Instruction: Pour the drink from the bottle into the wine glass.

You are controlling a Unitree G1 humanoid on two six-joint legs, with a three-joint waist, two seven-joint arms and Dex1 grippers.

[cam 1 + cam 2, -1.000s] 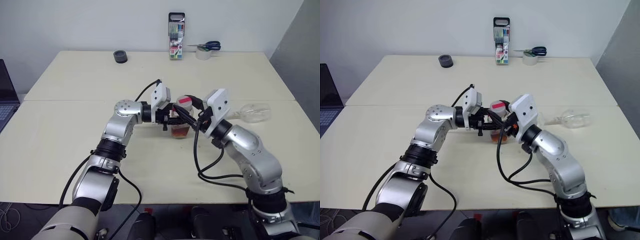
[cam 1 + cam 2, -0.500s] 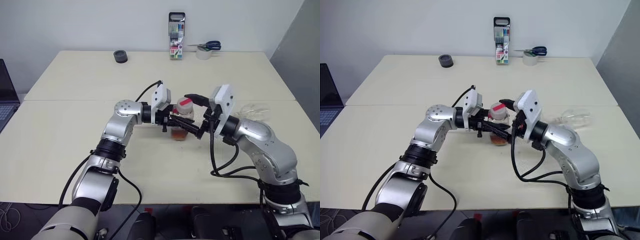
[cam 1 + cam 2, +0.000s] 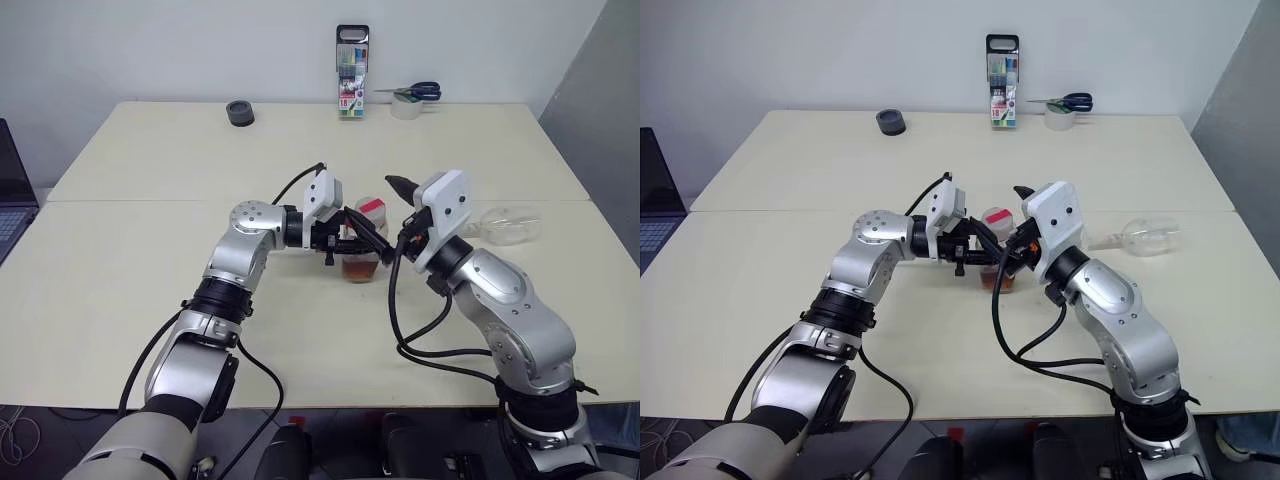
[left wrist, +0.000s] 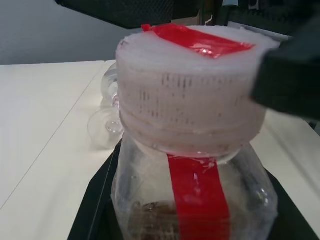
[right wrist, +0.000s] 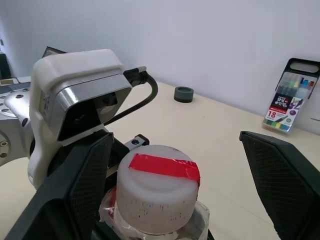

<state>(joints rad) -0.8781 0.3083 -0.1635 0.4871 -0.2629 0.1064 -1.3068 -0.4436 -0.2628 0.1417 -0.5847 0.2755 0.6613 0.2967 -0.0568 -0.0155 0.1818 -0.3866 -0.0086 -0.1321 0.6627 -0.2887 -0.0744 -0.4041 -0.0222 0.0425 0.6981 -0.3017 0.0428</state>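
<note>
The bottle (image 3: 362, 245) was held clamped in the left gripper (image 3: 352, 240) — the right gripper (image 5: 175, 180) had been spread wide around the still-fitted cap (image 5: 157, 187) — unscrewing remained.

The left arm reaches forward with its forearm turned inward, so the left gripper (image 3: 358, 238) points roughly level toward the robot's right. Its jaws are clamped on the bottle (image 3: 364, 247), one finger on each side of the body below the cap. The right arm is bent at the elbow, wrist raised. The right gripper (image 5: 172, 192) points forward and leftward, jaws spread wide, one finger (image 5: 287, 182) on each side of the cap, not touching it.
</note>
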